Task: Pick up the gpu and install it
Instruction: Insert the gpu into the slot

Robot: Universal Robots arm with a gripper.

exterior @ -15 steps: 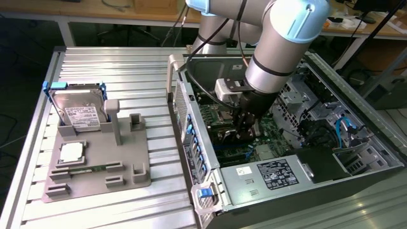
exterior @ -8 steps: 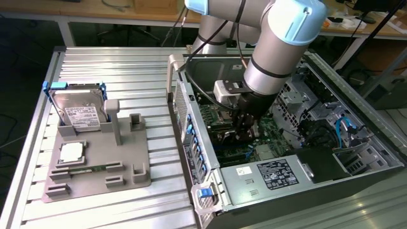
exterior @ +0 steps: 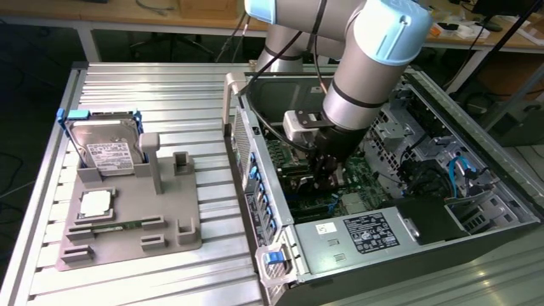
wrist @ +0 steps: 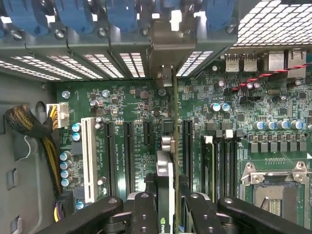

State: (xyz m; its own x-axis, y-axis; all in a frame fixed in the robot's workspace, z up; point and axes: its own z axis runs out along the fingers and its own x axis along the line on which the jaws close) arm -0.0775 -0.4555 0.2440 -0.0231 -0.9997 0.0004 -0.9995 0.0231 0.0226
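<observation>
In the wrist view the gpu (wrist: pixel 165 168) shows edge-on, a thin card with a silver heat sink. It stands upright over the green motherboard (wrist: pixel 131 107), between the black expansion slots. Its metal bracket (wrist: pixel 163 46) reaches the case's rear slot openings. My gripper (wrist: pixel 168 197) is shut on the card, with a black finger (wrist: pixel 144 212) on each side. In the exterior view the gripper (exterior: pixel 325 175) is deep inside the open computer case (exterior: pixel 374 233), pointing down at the motherboard, and its fingers hide most of the card.
Blue slot latches (wrist: pixel 78 14) line the case's rear wall. A white slot (wrist: pixel 89 161), memory slots (wrist: pixel 219 165), a CPU socket (wrist: pixel 275 192) and a yellow cable bundle (wrist: pixel 29 126) surround the card. Outside the case, a grey fixture (exterior: pixel 170 210) holds a hard drive (exterior: pixel 106 150) and a square chip (exterior: pixel 95 203).
</observation>
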